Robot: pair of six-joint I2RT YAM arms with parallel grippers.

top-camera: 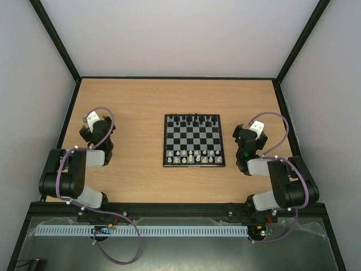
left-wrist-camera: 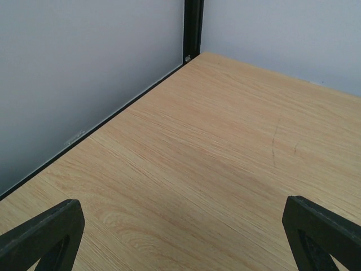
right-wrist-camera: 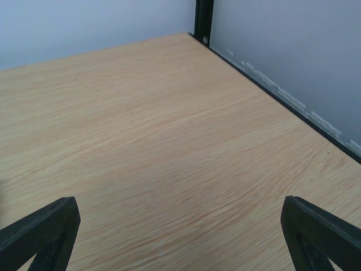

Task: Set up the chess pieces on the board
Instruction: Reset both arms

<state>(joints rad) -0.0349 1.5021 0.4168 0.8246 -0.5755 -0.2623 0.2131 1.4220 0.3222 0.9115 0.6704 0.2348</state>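
At the centre of the table (top-camera: 135, 101), the board (top-camera: 193, 139) is shown with the chess pieces (top-camera: 194, 156) ranked along its two near and two far rows; setup is judged essentially complete. Left hand (left-wrist-camera: 181, 240) and right hand (right-wrist-camera: 180, 237) are spread wide, empty, well apart from it.

A light wood-grain table (top-camera: 130, 101) is boxed in by plain pale-grey walls (top-camera: 180, 34), with black frame posts (left-wrist-camera: 193, 28) fitted in the corners. Everything's lit pretty evenly.
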